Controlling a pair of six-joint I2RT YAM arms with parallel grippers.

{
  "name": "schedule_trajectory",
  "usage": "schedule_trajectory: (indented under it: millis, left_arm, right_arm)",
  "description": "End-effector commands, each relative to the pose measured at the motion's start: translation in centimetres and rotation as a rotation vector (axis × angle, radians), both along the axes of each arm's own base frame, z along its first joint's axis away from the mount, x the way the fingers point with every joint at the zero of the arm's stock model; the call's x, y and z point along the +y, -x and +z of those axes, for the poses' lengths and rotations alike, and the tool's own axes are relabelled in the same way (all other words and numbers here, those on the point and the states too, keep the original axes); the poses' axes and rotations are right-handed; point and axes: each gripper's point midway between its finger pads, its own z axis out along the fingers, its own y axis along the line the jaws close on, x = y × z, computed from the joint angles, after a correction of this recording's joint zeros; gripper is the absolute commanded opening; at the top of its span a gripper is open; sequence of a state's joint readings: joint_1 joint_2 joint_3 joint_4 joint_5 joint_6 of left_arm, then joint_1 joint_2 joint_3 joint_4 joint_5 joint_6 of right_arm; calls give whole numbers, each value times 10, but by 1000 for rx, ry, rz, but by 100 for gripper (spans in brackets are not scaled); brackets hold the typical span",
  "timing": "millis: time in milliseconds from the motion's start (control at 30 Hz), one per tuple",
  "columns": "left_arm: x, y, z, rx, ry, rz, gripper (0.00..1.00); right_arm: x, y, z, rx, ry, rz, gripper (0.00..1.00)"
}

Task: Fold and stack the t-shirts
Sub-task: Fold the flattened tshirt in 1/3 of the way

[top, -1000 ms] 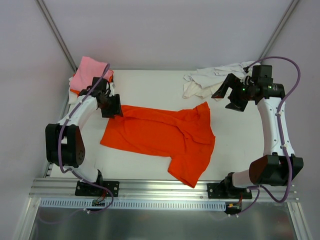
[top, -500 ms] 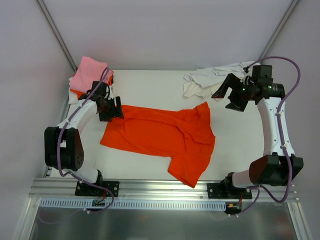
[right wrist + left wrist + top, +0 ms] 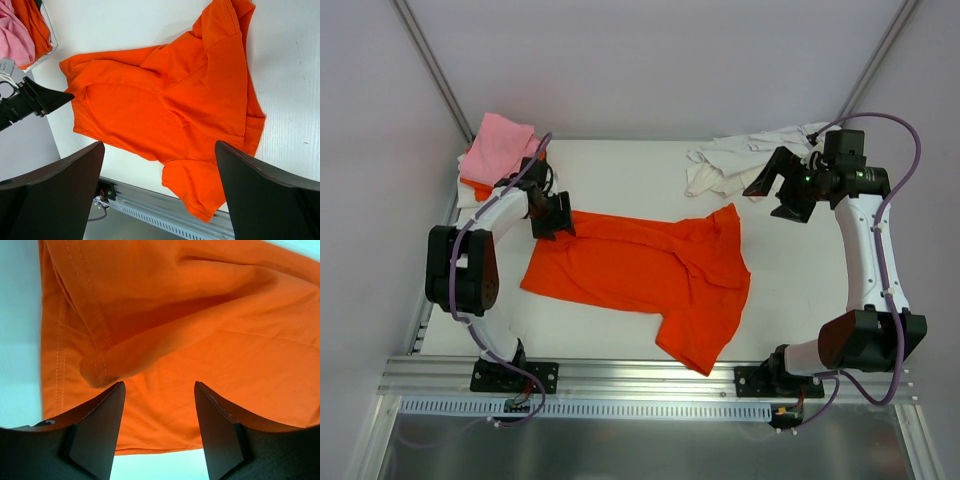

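A bright orange t-shirt [image 3: 640, 270] lies spread and partly rumpled across the middle of the white table [image 3: 620, 170], one sleeve reaching the near edge. My left gripper [image 3: 558, 215] sits low at the shirt's far-left corner. In the left wrist view its jaws [image 3: 159, 390] stand open over the orange cloth [image 3: 200, 315], with a rolled hem beside the left fingertip [image 3: 117, 390] and nothing pinched. My right gripper [image 3: 775, 190] hangs open above the table at the back right, looking down on the orange shirt [image 3: 165, 100]. A folded pink t-shirt [image 3: 498, 148] rests on an orange one [image 3: 472, 184] at the far left. White t-shirts [image 3: 735, 160] lie crumpled at the back right.
An aluminium rail [image 3: 650, 375] with both arm bases runs along the near edge. Slanted frame posts [image 3: 430, 70] rise at the back corners. The left arm's elbow [image 3: 455, 275] stands beside the shirt's left edge.
The left arm has swung, its elbow moving right toward the shirt, and its gripper has shifted slightly right along the shirt's corner, its jaws widening then narrowing a little. The right arm and the shirts have not moved.
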State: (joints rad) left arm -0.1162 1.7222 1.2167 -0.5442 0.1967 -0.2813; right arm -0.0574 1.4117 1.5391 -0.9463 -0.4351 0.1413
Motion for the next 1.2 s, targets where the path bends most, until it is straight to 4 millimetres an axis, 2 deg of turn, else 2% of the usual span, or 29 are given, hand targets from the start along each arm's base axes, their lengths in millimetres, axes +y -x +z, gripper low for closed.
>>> schedule_trajectory:
  millis: [0, 67, 200, 333, 400, 500, 633, 700, 867, 1033, 1167]
  left_arm:
    - [6, -5, 1, 30, -51, 32, 58]
    - [14, -12, 6, 18, -100, 31, 58]
    - [28, -12, 16, -15, -164, 28, 59]
    - [35, -19, 43, -153, -180, -16, 60]
    - [31, -22, 50, -190, -140, -55, 61]
    - [19, -21, 55, -187, -74, -208, 60]
    - [17, -14, 61, -225, -77, -438, 59]
    - [17, -9, 64, -238, -33, -453, 59]
    - [23, -1, 54, -216, -39, -511, 65]
    - [29, -9, 47, -194, -68, -539, 66]
    - [26, -10, 29, -151, -38, -540, 66]
  right_arm:
    - [2, 2, 17, -54, -14, 10, 99]
    - [2, 2, 17, -56, -12, 10, 99]
    - [2, 2, 16, -52, -11, 9, 99]
    - [3, 0, 14, -45, -18, 11, 99]
    - [3, -1, 13, -42, -19, 12, 99]
    - [3, 0, 13, -41, -20, 12, 99]
    - [3, 1, 12, -38, -15, 13, 99]
    - [3, 1, 13, -36, -18, 13, 99]
    - [5, 1, 16, -30, -30, 12, 99]
    - [10, -5, 16, -21, -50, 22, 99]
    - [12, -7, 17, -17, -57, 26, 99]
